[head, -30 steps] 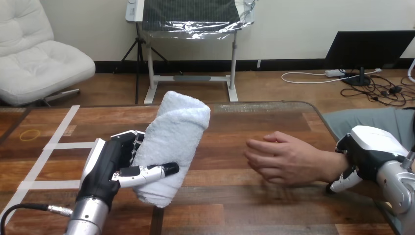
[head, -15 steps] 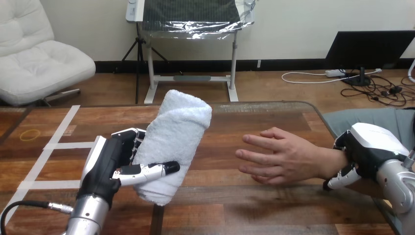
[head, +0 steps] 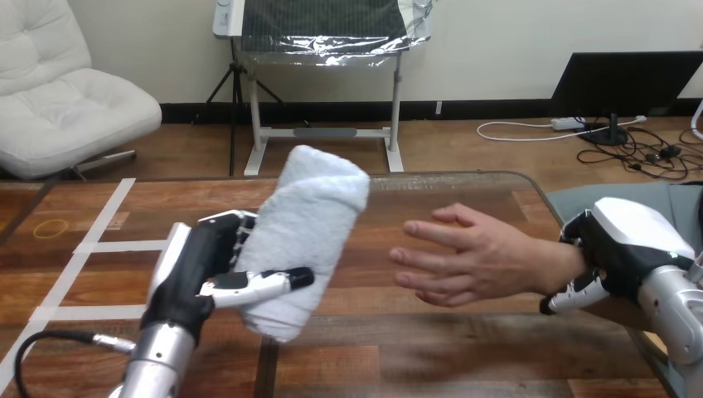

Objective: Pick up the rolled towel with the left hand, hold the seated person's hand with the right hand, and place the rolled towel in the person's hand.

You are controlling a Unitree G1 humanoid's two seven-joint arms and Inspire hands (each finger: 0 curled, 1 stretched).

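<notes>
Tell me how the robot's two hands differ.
The left hand grips the towel; the right hand clasps the person's wrist. The left hand is over the table's left part, the right hand at its right edge. Both have fingers curled round what they hold.

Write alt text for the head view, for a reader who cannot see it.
The robot's left hand grips a white rolled towel, tilted, above the table. Its right hand curls round the person's wrist; the person's hand is open, fingers toward the towel, not touching it.
</notes>
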